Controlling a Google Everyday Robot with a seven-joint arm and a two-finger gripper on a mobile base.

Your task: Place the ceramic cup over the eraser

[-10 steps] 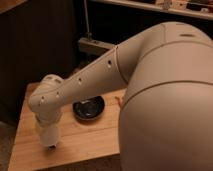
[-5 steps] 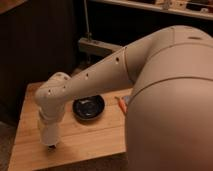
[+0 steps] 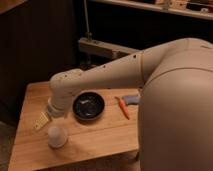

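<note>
Camera view: the ceramic cup (image 3: pixel 56 136) sits just below the gripper claw (image 3: pixel 49 115). I cannot tell if the claw is spread. It should rise straight up, without bumping the cup.

We see our arm's wrist and tool (image 3: pixel 56 111) lifted toward 12 o'clock, leaving the ceramic cup (image 3: pixel 57 136) standing uncovered, upside down on the worktop (image 3: pixel 100 137).

Black bowl (image 3: pixel 89 106), orange stick (image 3: pixel 122 107), table (image 3: pixel 100 137).
</note>
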